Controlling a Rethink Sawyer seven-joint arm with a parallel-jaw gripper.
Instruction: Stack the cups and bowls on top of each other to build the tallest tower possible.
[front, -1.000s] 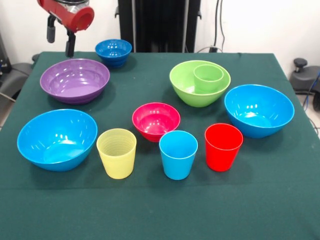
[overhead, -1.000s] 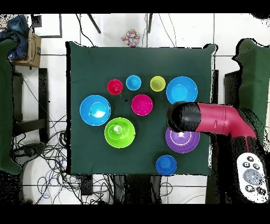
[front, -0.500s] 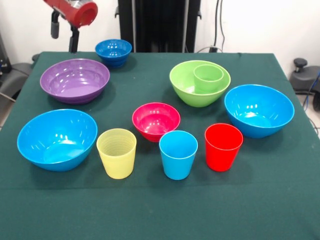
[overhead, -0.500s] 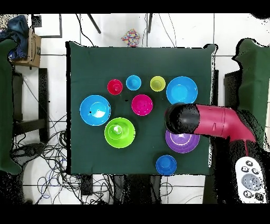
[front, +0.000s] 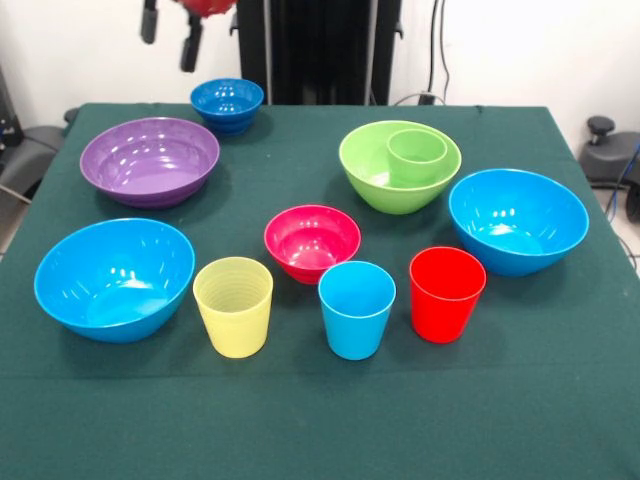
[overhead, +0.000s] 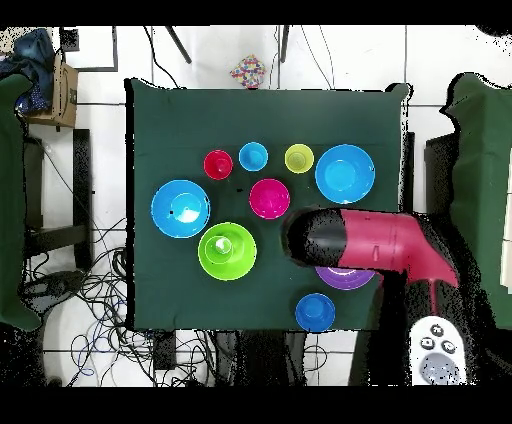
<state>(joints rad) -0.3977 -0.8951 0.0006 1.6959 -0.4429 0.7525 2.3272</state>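
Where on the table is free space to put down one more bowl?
The green cloth is bare along the near edge, in front of the yellow cup, blue cup and red cup. Also between purple bowl and lime-green bowl. The cup row is crowded.

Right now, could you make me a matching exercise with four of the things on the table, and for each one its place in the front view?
Things:
1. green cup
2. yellow cup
3. dark blue bowl
4. red cup

Places (front view):
A. at the far edge of the table, behind the purple bowl
B. standing inside the lime green bowl
C. at the right end of the front row of cups
D. just right of the front-left light blue bowl

Pairs: 1-B, 2-D, 3-A, 4-C
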